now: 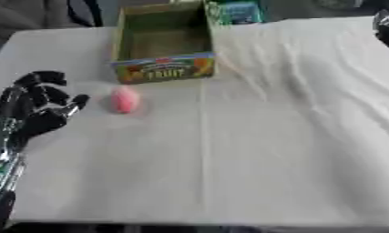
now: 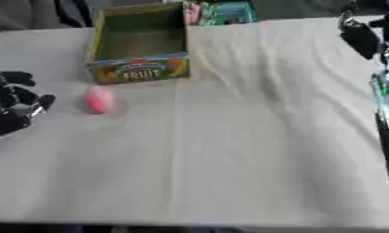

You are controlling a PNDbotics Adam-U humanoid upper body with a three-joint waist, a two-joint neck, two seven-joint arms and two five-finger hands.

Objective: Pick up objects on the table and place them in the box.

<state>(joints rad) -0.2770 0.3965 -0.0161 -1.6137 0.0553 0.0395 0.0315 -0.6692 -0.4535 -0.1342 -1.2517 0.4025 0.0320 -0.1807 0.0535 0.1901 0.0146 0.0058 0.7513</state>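
white-clothed table [image 1: 269,136], dark shapes beyond far edge

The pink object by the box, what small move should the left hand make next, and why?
Probably slide the left hand sideways toward the pink object to get its fingers round it. The hand sits just left of it with fingers curled, holding nothing; the object lies on the cloth, in front of the box, which looks empty.

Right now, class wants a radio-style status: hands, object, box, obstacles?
Left hand curled, empty, beside pink object. Right hand far right, grip unclear. Box open behind object. Nothing between.
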